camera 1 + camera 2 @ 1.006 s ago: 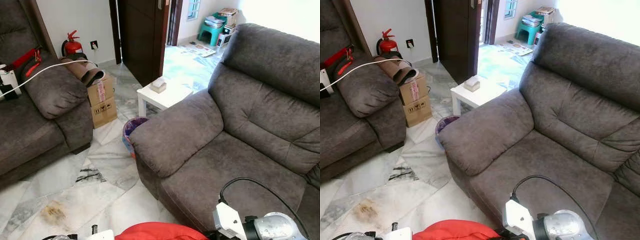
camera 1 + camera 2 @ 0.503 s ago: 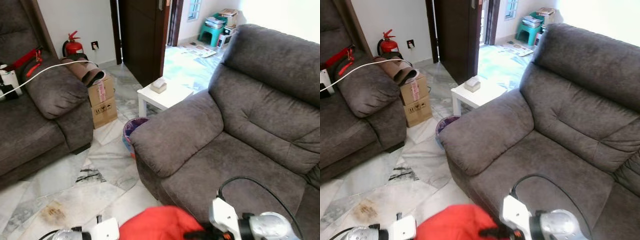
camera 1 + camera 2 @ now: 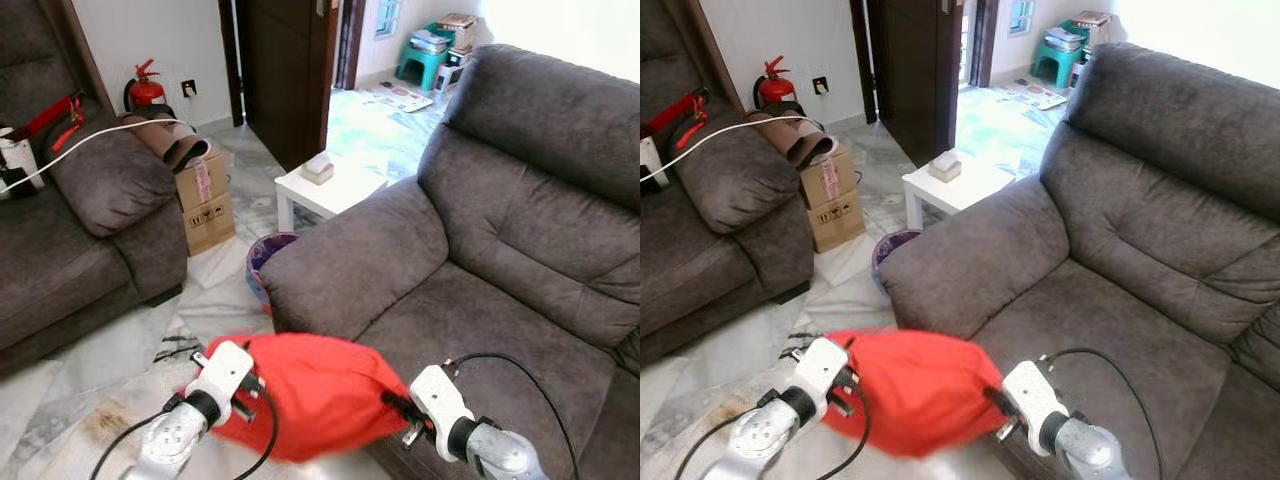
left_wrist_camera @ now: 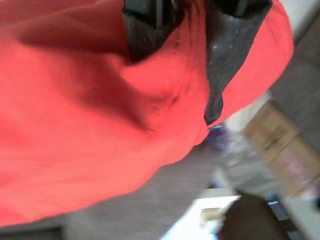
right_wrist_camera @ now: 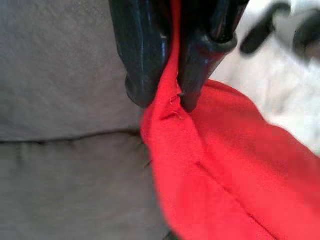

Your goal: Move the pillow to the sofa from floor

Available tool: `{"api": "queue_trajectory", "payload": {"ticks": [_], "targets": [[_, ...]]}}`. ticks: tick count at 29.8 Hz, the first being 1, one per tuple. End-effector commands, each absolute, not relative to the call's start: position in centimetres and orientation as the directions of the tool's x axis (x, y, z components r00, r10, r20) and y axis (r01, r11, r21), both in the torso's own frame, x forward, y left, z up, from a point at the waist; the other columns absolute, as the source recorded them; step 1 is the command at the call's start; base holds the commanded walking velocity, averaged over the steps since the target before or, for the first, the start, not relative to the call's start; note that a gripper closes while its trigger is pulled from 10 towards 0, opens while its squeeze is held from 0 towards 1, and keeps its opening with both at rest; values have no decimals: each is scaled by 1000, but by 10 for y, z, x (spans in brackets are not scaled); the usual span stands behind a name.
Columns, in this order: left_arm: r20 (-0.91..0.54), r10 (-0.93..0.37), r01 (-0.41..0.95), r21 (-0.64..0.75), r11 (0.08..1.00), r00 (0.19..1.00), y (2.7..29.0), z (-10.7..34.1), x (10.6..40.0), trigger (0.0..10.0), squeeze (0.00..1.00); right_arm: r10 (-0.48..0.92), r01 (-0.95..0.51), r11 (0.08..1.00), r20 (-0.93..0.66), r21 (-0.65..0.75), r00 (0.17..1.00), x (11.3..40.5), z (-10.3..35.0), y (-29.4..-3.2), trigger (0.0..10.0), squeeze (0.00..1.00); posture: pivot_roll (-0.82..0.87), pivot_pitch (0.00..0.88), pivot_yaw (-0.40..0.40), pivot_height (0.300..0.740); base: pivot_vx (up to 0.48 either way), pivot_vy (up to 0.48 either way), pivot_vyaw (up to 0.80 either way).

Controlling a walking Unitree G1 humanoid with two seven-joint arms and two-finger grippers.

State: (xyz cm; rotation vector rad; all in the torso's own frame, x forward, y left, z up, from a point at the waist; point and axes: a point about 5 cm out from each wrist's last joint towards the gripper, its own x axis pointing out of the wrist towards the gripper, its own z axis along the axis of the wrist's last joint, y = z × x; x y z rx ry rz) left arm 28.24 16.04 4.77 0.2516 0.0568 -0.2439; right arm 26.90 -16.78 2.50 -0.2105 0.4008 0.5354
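The red pillow (image 3: 305,395) is up off the floor, slung between the two arms just in front of the grey sofa (image 3: 480,260), level with the front edge of its seat and below its near armrest. The left end effector (image 4: 192,65) has its two black fingers pinched into the pillow's cloth, which bunches up between them; the right end effector (image 5: 162,97) is clamped on a thin fold at the pillow's other edge, with the sofa's grey fabric right behind it. Below the pillow is the marble floor (image 3: 120,360), stained in one patch. Beyond the armrest stands a small white side table, its tabletop (image 3: 325,190) carrying a little box, and a round bin (image 3: 262,258) sits on the floor between table and sofa. Across the floor is a second grey sofa (image 3: 80,230), a cardboard box (image 3: 205,205) beside it and a red fire extinguisher (image 3: 146,90) against the wall.
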Motion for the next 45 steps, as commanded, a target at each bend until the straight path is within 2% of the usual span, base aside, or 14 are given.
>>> {"api": "queue_trajectory", "payload": {"ticks": [1,5,11,14,19,23,40,45], "targets": [[8,-131,128,171,977,991,158,64,289,10000,0,373,-415,908,-348,-51,860,272,31,-177,10000,0,58,115,-12,740,0,0,0],[60,-71,62,138,989,996,155,74,289,10000,0,313,-315,948,-302,44,900,271,30,-176,10000,0,64,112,-10,740,0,0,0],[70,-112,99,168,981,991,145,79,287,10000,0,225,-211,974,-215,86,950,275,36,-171,10000,0,73,99,-3,740,0,0,0],[64,-86,75,161,984,994,153,79,287,10000,0,162,-131,976,-177,174,971,279,40,-176,10000,0,90,84,17,740,0,0,-800],[55,-86,75,179,981,995,165,82,289,10000,0,158,-138,983,-165,122,974,279,41,-172,10000,0,61,59,52,740,0,0,-800],[56,-83,71,190,979,995,168,86,293,10000,0,132,-112,984,-148,136,980,278,42,-174,10000,0,59,45,66,740,0,0,-800],[29,-92,81,252,964,995,171,83,291,10000,0,120,-98,986,-171,134,978,271,33,-168,10000,0,62,23,67,740,0,0,-800],[38,-83,71,256,964,996,171,84,290,10000,0,122,-100,986,-171,132,978,271,33,-169,10000,0,61,21,62,740,0,-411,-800]]}}
